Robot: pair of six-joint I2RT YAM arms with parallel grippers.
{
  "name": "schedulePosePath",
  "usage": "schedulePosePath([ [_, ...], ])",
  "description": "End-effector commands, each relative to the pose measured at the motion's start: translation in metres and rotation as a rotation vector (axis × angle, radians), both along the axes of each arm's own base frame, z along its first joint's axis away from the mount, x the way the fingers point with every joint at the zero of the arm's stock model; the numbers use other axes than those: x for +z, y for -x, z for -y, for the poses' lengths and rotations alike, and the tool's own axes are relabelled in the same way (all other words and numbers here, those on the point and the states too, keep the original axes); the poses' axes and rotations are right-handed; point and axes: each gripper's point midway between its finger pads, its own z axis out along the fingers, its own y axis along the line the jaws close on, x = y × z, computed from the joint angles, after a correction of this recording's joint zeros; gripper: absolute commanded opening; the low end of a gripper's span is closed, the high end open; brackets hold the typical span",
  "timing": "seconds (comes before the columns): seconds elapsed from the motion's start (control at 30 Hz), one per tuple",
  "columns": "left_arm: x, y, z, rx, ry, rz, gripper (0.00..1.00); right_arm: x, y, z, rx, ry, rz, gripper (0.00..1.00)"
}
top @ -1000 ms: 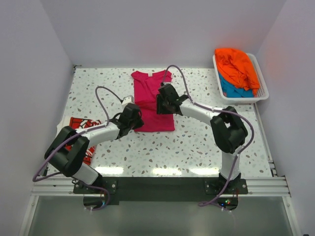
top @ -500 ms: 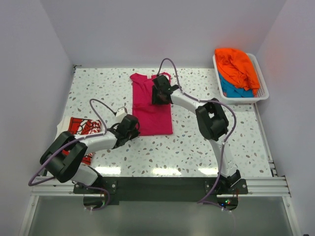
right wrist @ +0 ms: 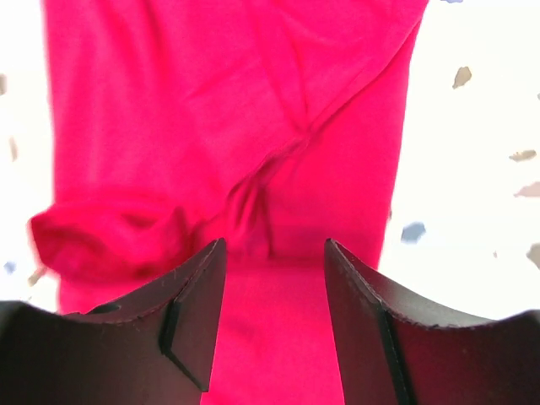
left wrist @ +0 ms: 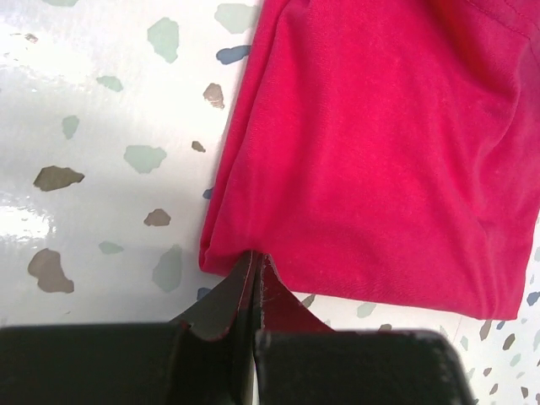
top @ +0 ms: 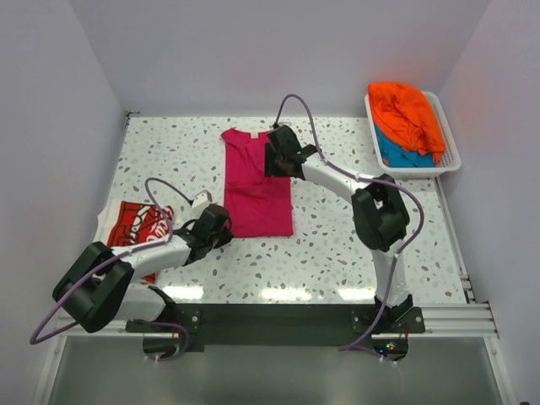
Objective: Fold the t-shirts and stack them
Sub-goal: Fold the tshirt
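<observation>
The table (top: pixel 337 253) is a white terrazzo-look top flecked with grey, brown and green chips, glossy enough to throw back the lights along its near edge. A magenta-pink t-shirt (top: pixel 253 194) lies flat on it near the middle, folded into a long narrow strip that runs from the far side toward the near side, collar end farthest away. A red t-shirt (top: pixel 135 221) with white lettering lies at the left edge, and a white slatted basket (top: pixel 450 156) stands in the far right corner, well apart from both.

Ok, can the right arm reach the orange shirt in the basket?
Probably yes: the right gripper is open over the pink shirt, and the orange shirt lies uncovered on top in the basket.
</observation>
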Motion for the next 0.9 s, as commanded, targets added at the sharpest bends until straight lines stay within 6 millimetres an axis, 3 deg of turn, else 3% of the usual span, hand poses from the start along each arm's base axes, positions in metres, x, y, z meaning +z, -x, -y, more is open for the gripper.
schedulePosePath([
  [0.0,-0.003,0.010,-0.007,0.000,-0.014,-0.015,0.00,0.070,0.022,-0.012,0.045,-0.017,0.148,0.54],
  [0.03,-0.002,0.010,-0.006,-0.002,-0.014,-0.012,0.00,0.079,0.033,-0.020,0.065,-0.029,0.167,0.54],
  [0.17,-0.002,0.010,-0.006,0.000,-0.013,-0.010,0.00,0.053,0.065,-0.031,0.111,-0.002,0.128,0.54],
  [0.37,-0.003,0.011,-0.008,0.003,-0.017,-0.018,0.00,0.015,0.077,-0.045,0.151,0.029,0.062,0.52],
  [0.47,-0.003,0.013,-0.010,0.005,-0.026,-0.022,0.00,0.010,0.071,-0.048,0.155,0.051,0.060,0.51],
  [0.5,-0.003,0.013,-0.010,0.005,-0.026,-0.022,0.00,-0.003,0.071,-0.045,0.159,0.092,0.035,0.51],
  [0.53,-0.003,0.013,-0.009,0.003,-0.025,-0.020,0.00,0.001,0.064,-0.049,0.158,0.092,0.048,0.51],
  [0.57,-0.003,0.013,-0.010,0.005,-0.025,-0.020,0.00,-0.012,0.062,-0.047,0.165,0.125,0.033,0.51],
  [0.67,-0.003,0.013,-0.010,0.003,-0.026,-0.022,0.00,-0.011,0.050,-0.047,0.151,0.168,0.045,0.51],
  [0.7,-0.003,0.013,-0.009,0.000,-0.025,-0.023,0.00,-0.023,0.050,-0.044,0.149,0.200,0.023,0.51],
  [0.87,-0.003,0.015,-0.010,-0.003,-0.024,-0.024,0.00,-0.024,0.030,-0.031,0.069,0.242,0.035,0.56],
])
